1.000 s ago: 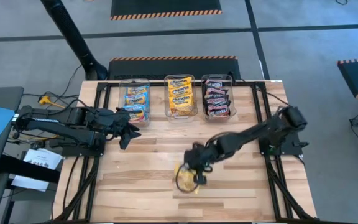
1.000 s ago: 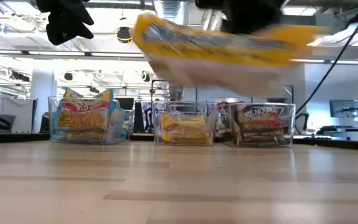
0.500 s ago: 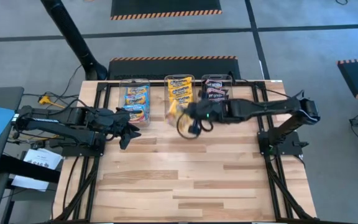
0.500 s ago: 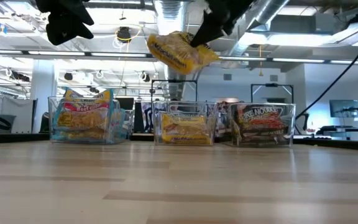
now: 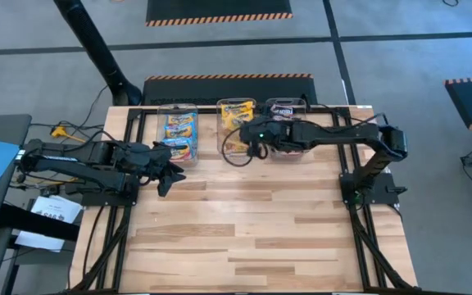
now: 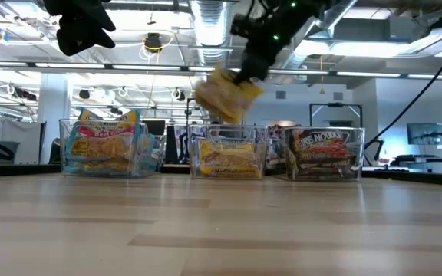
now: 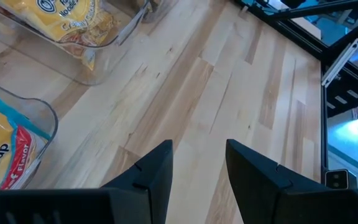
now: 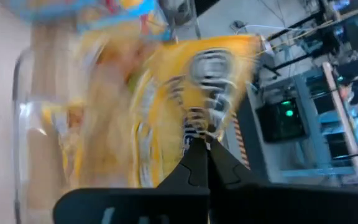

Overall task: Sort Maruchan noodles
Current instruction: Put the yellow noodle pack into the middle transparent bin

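Three clear bins stand in a row at the far edge of the wooden bench (image 5: 244,229): left bin (image 5: 179,131), middle bin (image 5: 238,129), right bin (image 5: 288,129). Striped floor mats (image 5: 220,12) lie beyond. Papers (image 5: 47,215) sit beside the bench's left side.

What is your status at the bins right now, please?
Right gripper shut on yellow packet, above middle bin. Left gripper open, idle beside left bin. Nothing in the way.

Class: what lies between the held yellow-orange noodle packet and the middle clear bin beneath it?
Nothing: the low view shows open air between the yellow-orange noodle packet, hanging from the right gripper, and the middle clear bin.
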### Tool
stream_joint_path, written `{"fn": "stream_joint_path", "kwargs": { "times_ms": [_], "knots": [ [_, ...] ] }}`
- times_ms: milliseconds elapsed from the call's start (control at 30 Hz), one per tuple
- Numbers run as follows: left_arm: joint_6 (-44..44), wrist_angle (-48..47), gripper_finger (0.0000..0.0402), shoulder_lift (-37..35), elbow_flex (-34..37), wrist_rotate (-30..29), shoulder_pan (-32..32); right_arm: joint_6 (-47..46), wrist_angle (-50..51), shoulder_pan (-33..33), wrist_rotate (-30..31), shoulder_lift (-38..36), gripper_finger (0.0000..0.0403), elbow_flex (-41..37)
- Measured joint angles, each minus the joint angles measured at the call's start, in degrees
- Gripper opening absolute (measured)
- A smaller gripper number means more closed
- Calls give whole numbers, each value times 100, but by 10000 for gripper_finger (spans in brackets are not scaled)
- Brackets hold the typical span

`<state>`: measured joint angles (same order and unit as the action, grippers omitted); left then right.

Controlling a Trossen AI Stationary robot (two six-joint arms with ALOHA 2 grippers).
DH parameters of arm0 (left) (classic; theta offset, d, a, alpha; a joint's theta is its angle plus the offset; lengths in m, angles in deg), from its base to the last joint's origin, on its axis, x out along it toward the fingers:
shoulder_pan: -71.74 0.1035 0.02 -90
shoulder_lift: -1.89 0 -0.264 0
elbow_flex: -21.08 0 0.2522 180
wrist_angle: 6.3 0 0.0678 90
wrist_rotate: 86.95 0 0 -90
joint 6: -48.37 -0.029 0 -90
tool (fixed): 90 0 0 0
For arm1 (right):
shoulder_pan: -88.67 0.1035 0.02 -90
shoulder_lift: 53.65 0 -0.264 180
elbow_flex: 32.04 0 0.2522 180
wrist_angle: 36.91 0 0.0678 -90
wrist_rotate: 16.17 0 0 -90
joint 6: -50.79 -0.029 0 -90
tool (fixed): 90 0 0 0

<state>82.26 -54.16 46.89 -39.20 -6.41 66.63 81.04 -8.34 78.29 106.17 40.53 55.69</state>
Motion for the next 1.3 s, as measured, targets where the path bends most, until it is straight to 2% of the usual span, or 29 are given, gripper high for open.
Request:
{"fn": "stream_joint_path", "kwargs": {
  "times_ms": [333,500,767,1067,1300],
  "knots": [
    [-2,-150,135,2,0,-26,0,640,922,144,655,1006,1,773],
    [-2,-160,135,0,0,-25,0,642,1549,171,673,1311,1,1085],
    [-1,-163,135,2,0,-25,0,865,1635,277,539,1396,12,1169],
    [22,-163,135,0,0,-25,0,878,1639,318,526,1396,60,1169],
    [39,-163,135,2,0,-23,0,391,1640,317,528,1389,107,1169]
  ]
}}
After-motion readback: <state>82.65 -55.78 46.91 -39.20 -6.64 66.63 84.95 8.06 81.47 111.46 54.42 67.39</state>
